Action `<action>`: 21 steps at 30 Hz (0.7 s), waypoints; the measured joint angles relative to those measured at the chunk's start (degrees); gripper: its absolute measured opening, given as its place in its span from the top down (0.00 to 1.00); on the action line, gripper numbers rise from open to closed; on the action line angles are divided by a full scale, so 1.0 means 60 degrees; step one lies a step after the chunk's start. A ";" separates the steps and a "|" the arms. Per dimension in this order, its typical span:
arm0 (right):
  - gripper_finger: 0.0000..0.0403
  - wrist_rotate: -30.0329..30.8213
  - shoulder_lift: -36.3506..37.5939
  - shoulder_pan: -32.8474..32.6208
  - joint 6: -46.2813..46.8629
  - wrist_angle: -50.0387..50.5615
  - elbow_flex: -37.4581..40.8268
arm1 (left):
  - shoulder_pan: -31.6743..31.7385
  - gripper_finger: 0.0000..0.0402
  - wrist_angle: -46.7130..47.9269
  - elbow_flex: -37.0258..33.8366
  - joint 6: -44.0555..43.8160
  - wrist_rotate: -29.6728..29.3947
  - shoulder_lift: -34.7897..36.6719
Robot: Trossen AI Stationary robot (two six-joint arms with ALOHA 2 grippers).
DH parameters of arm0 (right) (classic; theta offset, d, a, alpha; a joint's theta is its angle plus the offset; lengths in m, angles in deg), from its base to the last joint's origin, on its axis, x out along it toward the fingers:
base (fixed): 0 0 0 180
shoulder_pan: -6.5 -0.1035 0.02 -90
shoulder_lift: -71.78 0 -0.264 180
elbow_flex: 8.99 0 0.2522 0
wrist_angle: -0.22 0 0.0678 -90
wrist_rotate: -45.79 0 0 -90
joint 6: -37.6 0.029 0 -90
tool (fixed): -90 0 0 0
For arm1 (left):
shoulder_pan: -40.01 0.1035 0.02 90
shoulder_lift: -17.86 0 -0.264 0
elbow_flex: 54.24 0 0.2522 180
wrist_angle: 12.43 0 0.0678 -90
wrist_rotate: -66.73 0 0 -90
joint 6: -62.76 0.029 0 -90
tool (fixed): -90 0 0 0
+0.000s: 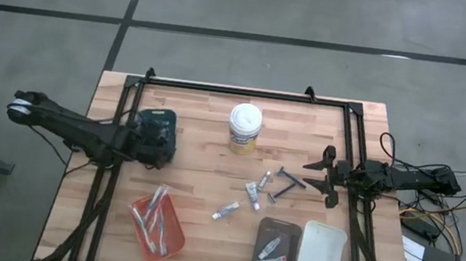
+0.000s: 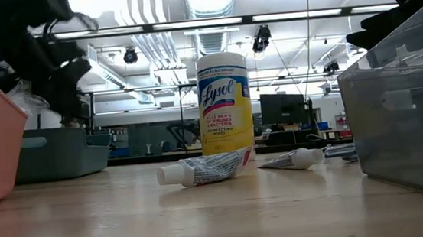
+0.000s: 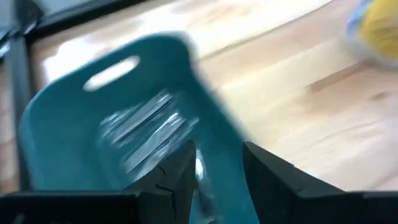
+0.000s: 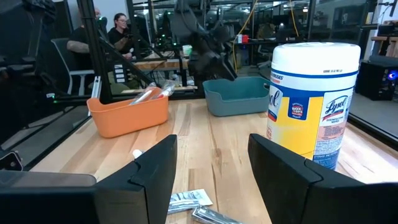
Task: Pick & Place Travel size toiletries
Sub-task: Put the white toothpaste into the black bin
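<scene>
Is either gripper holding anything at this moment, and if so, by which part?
Nothing is visibly held. The left gripper is over the teal tray, fingers apart with nothing clearly between them. The right gripper is open and empty.

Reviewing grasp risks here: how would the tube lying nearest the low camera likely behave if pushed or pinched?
The tube lies on its side with a round cap, so a sideways push could roll it. Its body looks crinkled and flattened, so it would probably squash under a pinch. It looks light.
</scene>
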 joint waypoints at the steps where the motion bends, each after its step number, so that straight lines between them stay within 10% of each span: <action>1: 0.51 0.0000 0.0000 0.0003 -0.0001 0.0000 0.0000 | -0.0004 0.66 -0.0304 0.0105 0.0373 -0.0083 0.0000; 21: 0.51 0.0001 0.0000 0.0000 -0.0001 0.0000 0.0000 | -0.0614 0.66 -0.8394 0.0532 0.6989 0.1264 -0.1290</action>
